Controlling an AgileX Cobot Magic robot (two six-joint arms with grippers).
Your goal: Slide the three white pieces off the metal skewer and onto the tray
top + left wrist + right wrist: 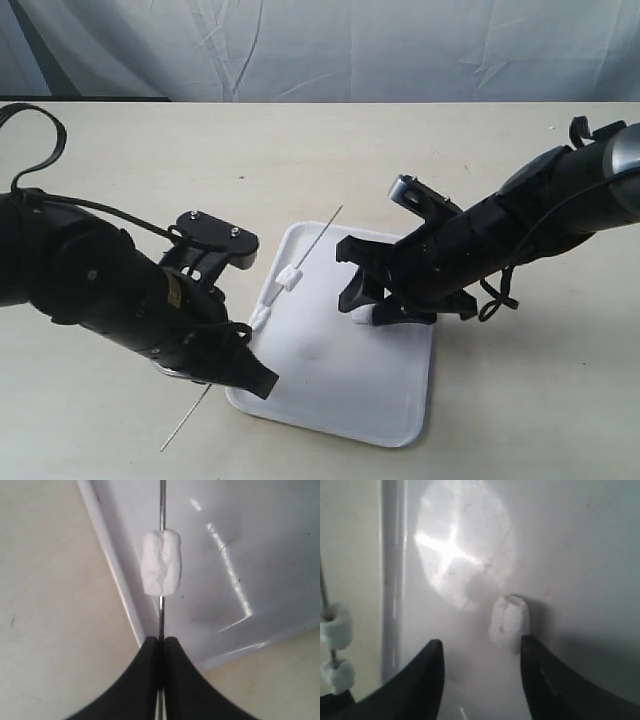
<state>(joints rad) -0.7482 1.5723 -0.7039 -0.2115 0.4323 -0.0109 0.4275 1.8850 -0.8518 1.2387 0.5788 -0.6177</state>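
The left gripper (160, 641) pinches the skewer (318, 240), two white pieces (290, 277) threaded just ahead along its slant over the tray (340, 400), while the right gripper (480, 647), parted and empty, sits beside the loose third piece (509, 622).

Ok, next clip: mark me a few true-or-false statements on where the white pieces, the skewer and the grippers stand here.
1. Two white pieces sit threaded on the metal skewer. True.
2. The left gripper is open and clear of the skewer. False: it is shut on the skewer.
3. One loose white piece lies on the tray. True.
4. The right gripper is clamped on the skewer. False: it is open over the tray, with the loose piece by its fingers.
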